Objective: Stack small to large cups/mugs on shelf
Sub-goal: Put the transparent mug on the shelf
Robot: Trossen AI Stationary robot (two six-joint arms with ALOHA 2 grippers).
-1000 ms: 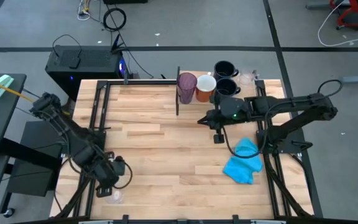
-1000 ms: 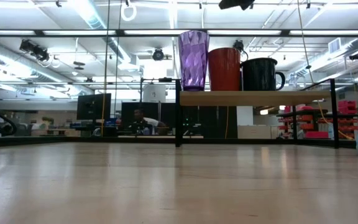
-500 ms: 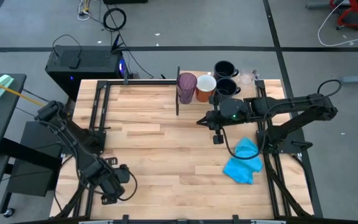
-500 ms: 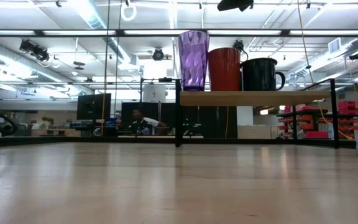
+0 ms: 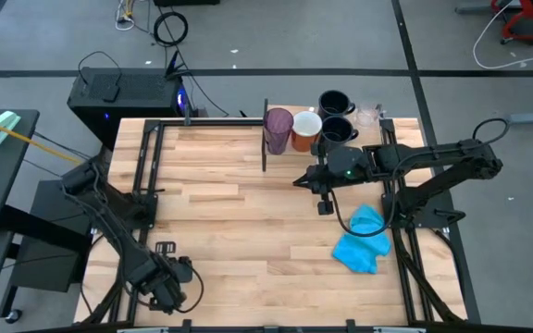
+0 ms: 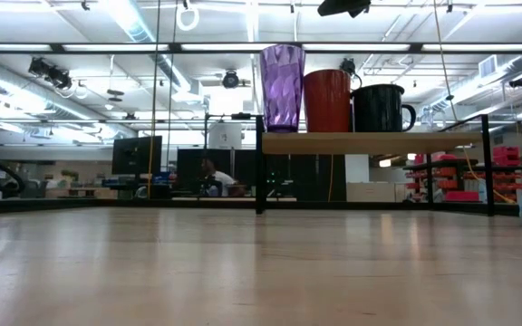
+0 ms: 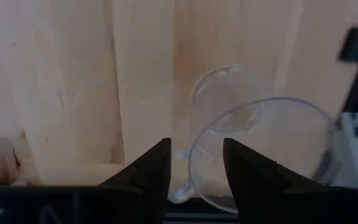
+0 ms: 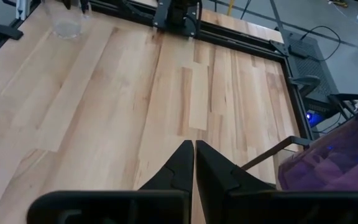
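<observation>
At the table's seven o'clock corner, the left claw, fingers apart, straddles the thin rim of a clear plastic cup, likely featherlight, slippery and easily crushed; the right claw is pressed together.

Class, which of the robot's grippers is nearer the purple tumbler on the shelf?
Right. The right gripper hangs mid-table just in front of the purple tumbler; the left gripper is at the table's near left corner.

Wide bare tabletop left of blue cloth.
</observation>
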